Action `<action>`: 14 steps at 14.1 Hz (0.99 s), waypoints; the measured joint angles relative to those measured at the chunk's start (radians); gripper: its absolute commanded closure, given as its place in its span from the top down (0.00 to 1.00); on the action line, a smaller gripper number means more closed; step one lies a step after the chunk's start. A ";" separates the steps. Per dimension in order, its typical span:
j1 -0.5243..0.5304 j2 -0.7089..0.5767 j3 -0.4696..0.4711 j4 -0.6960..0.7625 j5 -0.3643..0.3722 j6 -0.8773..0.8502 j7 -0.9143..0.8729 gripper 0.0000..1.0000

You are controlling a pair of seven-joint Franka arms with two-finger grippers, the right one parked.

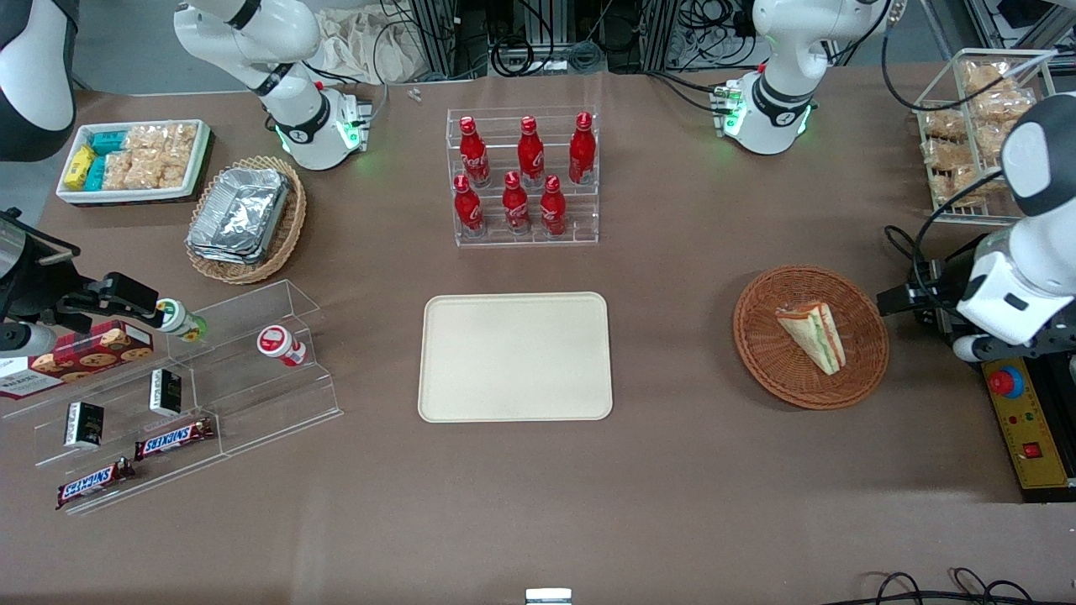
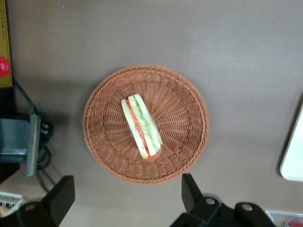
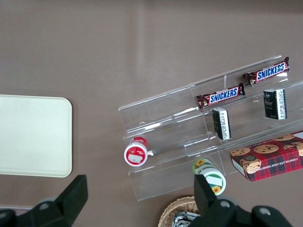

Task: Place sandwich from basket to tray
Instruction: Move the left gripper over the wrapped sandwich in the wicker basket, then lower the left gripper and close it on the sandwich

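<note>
At mid-height of the front frame, toward the working arm's end of the bench [image 1: 672,504]: one reddish-brown woven basket [image 1: 857,370], holding one sandwich [image 1: 814,336], laid flat, green and orange-red layers showing along the cut edge. In the frame's centre: one cream tray [image 1: 514,357], well apart from the basket. Higher in the frame, farther from the front camera than the tray: one clear rack [image 1: 588,237] carrying six red bottles [image 1: 514,202], all upright. Above the bench, near the basket's rim: the claw [image 2: 127,189], fingers [image 2: 191,191] spread wide, gripping nothing, clear of the sandwich.
</note>
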 measured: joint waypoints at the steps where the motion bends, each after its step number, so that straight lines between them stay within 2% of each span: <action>1: -0.002 -0.038 -0.001 -0.085 0.000 0.048 -0.030 1.00; 3: -0.010 -0.083 -0.002 -0.213 0.000 0.125 -0.090 1.00; 7: -0.012 -0.086 -0.004 -0.367 -0.001 0.283 -0.134 1.00; 14: -0.012 0.020 -0.004 -0.418 -0.001 0.423 -0.253 1.00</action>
